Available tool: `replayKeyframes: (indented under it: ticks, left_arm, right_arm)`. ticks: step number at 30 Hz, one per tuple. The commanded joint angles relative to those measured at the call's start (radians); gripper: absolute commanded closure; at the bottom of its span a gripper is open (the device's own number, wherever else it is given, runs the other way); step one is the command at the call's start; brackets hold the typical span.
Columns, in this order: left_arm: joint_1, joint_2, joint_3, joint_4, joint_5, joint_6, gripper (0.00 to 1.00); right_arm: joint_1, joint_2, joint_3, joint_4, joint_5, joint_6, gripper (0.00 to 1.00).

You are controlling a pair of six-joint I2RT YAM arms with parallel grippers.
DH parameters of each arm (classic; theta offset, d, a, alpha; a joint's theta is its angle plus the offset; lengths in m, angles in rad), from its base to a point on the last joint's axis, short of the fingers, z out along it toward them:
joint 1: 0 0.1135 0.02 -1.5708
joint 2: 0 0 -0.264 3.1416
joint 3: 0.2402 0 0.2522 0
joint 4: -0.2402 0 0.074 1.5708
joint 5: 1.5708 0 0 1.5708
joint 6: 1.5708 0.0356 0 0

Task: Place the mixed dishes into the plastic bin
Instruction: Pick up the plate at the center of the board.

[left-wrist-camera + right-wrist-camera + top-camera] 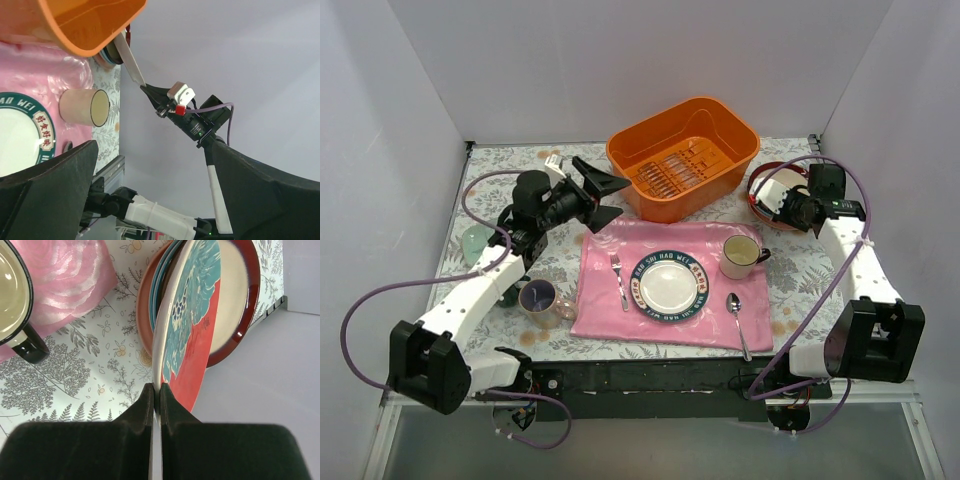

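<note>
The right gripper (156, 390) is pinching the teal floral plate (192, 320) by its rim for lifting; the left gripper (616, 198) is gaping.

1. A pink cloth (705, 235) is spread on the floral tabletop (795, 285).
2. A white plate with a dark lettered rim (668, 286) is set at the cloth's middle.
3. A fork (619, 281) is laid left of the plate, and a spoon (740, 328) right of it.
4. A cream mug with a dark handle (740, 256) is stood upright on the cloth, right of the plate.
</note>
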Motion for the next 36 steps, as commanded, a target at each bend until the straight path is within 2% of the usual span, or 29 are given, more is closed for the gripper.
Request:
replayKeyframes:
  ticks: [1, 13, 18, 27, 36]
  left_arm:
    - [-0.082, 0.08, 0.108, -0.038, -0.069, -0.12, 0.02]
    - [-0.284, 0.416, 0.385, -0.046, -0.078, -0.246, 0.02]
    - [-0.335, 0.568, 0.496, -0.047, -0.051, -0.291, 0.02]
    - [-0.375, 0.723, 0.68, -0.073, -0.035, -0.326, 0.02]
    - [-0.396, 0.847, 0.841, -0.113, -0.083, -0.401, 0.02]
  right_arm:
    - [-0.004, -0.082, 0.105, 0.106, -0.03, -0.031, 0.99]
    - [-0.003, -0.113, 0.164, 0.054, -0.094, -0.022, 0.99]
    - [-0.003, -0.151, 0.174, 0.011, -0.13, -0.017, 0.99]
    - [0.003, -0.208, 0.228, -0.082, -0.182, 0.004, 0.99]
    - [0.019, -0.253, 0.26, -0.182, -0.225, -0.011, 0.99]
